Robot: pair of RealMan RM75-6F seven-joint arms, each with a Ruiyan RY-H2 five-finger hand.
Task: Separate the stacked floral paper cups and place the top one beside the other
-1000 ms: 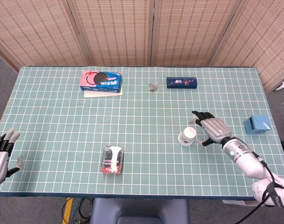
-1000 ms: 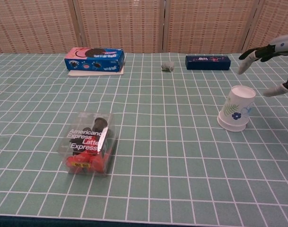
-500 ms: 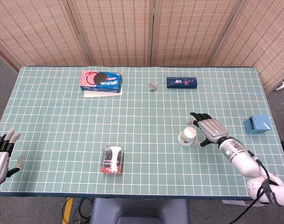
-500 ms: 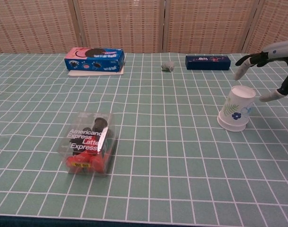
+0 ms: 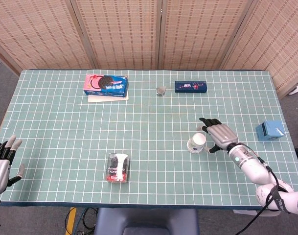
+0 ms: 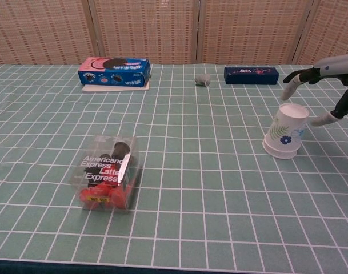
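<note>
The stacked floral paper cups (image 5: 196,142) (image 6: 286,132) stand upside down on the green grid table, white with blue flowers, right of centre. My right hand (image 5: 219,135) (image 6: 322,91) hovers just right of and above the cups, fingers spread, one fingertip close to the cup's upturned base; I cannot tell if it touches. It holds nothing. At the table's near left corner my left hand (image 5: 1,161) hovers with fingers spread apart and nothing in it; the chest view does not show it.
A clear box of coffee capsules (image 5: 118,168) (image 6: 107,174) lies front centre. A cookie box (image 5: 106,84) (image 6: 114,71), a small grey lump (image 5: 161,90) (image 6: 203,80) and a dark blue box (image 5: 191,86) (image 6: 251,75) line the back. A light blue box (image 5: 269,130) sits right.
My right hand has edged left and lower, closing in on the cups. The cups and my left hand have not moved.
</note>
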